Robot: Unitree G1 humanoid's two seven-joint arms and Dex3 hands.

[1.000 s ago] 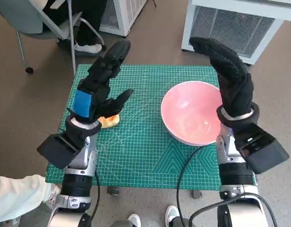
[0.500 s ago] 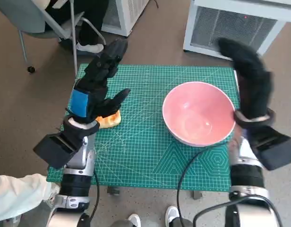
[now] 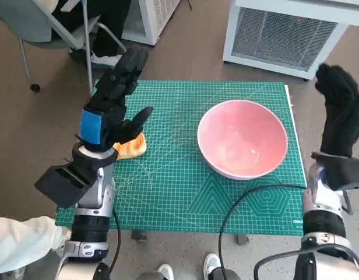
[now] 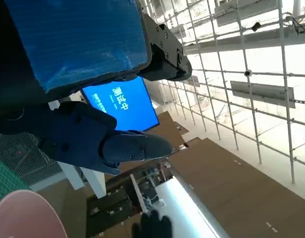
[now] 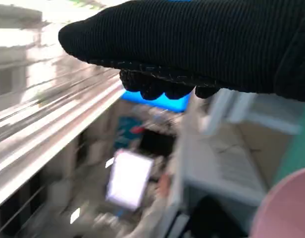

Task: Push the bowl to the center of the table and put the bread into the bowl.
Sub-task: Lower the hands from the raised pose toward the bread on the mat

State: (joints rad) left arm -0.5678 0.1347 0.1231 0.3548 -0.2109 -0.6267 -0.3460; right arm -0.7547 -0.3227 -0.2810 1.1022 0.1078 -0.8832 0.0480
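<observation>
A pink bowl (image 3: 242, 139) stands empty on the right half of the green mat (image 3: 185, 192); its rim also shows in the left wrist view (image 4: 19, 215) and the right wrist view (image 5: 286, 208). An orange piece of bread (image 3: 132, 147) lies near the mat's left edge, partly hidden under my left hand (image 3: 112, 108). That hand hovers over it with fingers stretched toward the far edge, holding nothing. My right hand (image 3: 341, 114) is raised past the table's right edge, apart from the bowl, fingers up and holding nothing. The right wrist view is blurred.
A black cable (image 3: 255, 195) curves over the mat's front right. A chair (image 3: 57, 29) and a person's legs and shoe (image 3: 106, 58) are beyond the far left corner. White units (image 3: 290, 32) stand behind the table. A pale sleeve (image 3: 22, 242) shows at the near left.
My right hand has swung from above the bowl's right side out past the table's right edge. The bowl, the bread and my left hand have hardly moved.
</observation>
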